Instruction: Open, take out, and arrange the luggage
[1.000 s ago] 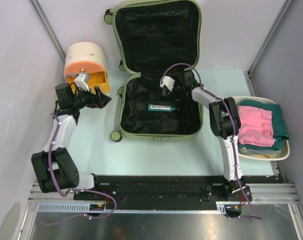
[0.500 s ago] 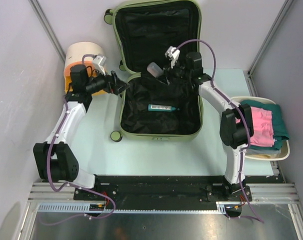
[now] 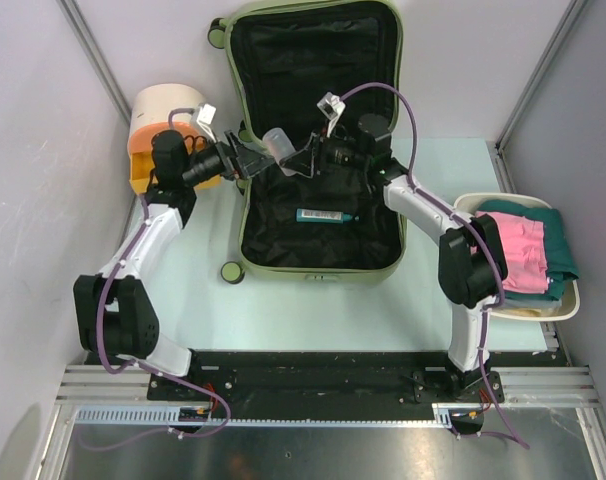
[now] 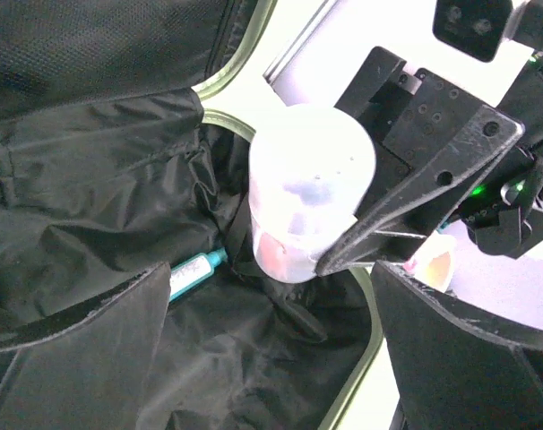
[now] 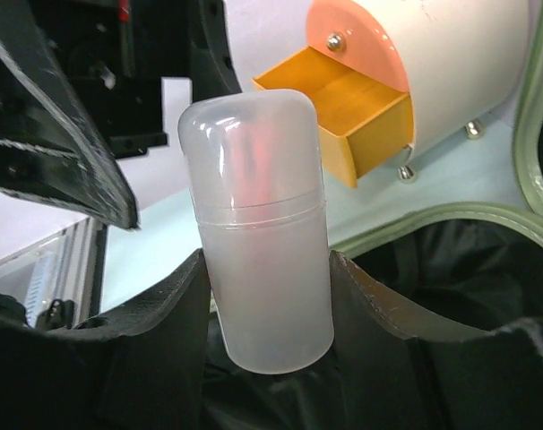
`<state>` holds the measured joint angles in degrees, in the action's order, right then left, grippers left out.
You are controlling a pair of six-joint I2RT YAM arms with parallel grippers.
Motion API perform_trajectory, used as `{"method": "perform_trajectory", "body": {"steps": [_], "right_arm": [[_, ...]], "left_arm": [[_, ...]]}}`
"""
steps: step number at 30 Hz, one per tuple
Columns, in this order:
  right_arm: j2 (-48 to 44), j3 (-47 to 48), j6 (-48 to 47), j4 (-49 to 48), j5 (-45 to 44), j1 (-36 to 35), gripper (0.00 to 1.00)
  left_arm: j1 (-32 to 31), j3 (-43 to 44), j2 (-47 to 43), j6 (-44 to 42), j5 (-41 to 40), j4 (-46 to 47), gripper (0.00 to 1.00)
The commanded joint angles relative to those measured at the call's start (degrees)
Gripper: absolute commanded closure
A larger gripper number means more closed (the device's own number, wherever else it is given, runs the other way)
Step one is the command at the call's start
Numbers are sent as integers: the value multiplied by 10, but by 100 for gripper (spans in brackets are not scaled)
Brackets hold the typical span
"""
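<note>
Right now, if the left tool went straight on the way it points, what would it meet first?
The translucent capped container held in the right tool, dead ahead of the open left tool. Depth is unclear, but nothing shows in between.

The luggage is a big, pale green case with round corners. It lies wide open on the table, with its lid swung back. Inside is black cloth. Small green wheels stick out on the left.

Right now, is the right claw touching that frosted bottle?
Touching. The right wrist view shows the right gripper clamping the frosted bottle on both sides.
</note>
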<state>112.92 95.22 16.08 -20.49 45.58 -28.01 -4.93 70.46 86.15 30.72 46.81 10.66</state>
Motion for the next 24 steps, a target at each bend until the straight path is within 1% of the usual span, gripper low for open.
{"method": "perform_trajectory", "body": {"steps": [1,5,7,8,10,11,12,15,16,17,18,19,20,22,24], "right_arm": [[-5,6,62,-75,22,-12,100],[-1,6,78,-88,30,-24,100],[2,8,84,-86,31,-31,100],[2,8,86,-87,32,-34,100],[4,8,92,-90,32,-40,100],[5,8,92,-91,32,-42,100],[7,8,95,-96,30,-43,100],[10,12,101,-101,28,-46,100],[12,16,102,-101,28,-47,100],[13,17,102,-100,27,-47,100],[13,18,104,-101,23,-47,100],[15,20,110,-102,23,-47,99],[17,21,113,-107,25,-48,100],[19,22,120,-112,28,-49,100],[20,24,119,-113,29,-52,99]], "left_arm": [[-10,-15,-20,50,-11,54,3],[-14,-19,-18,79,-43,67,6],[-14,-21,-15,113,-49,86,9],[-16,-17,-15,117,-49,96,10],[-19,-13,-17,123,-48,102,16],[-20,-12,-16,124,-47,104,19],[-21,-13,-15,123,-46,105,28],[-20,-22,-20,120,-49,107,45],[-20,-24,-21,119,-50,107,46],[-20,-24,-23,119,-50,110,45],[-20,-25,-26,120,-51,111,38],[-20,-26,-27,121,-55,113,34],[-20,-26,-27,119,-58,114,33],[-20,-28,-29,117,-63,114,34],[-19,-27,-30,116,-70,115,38]]}}
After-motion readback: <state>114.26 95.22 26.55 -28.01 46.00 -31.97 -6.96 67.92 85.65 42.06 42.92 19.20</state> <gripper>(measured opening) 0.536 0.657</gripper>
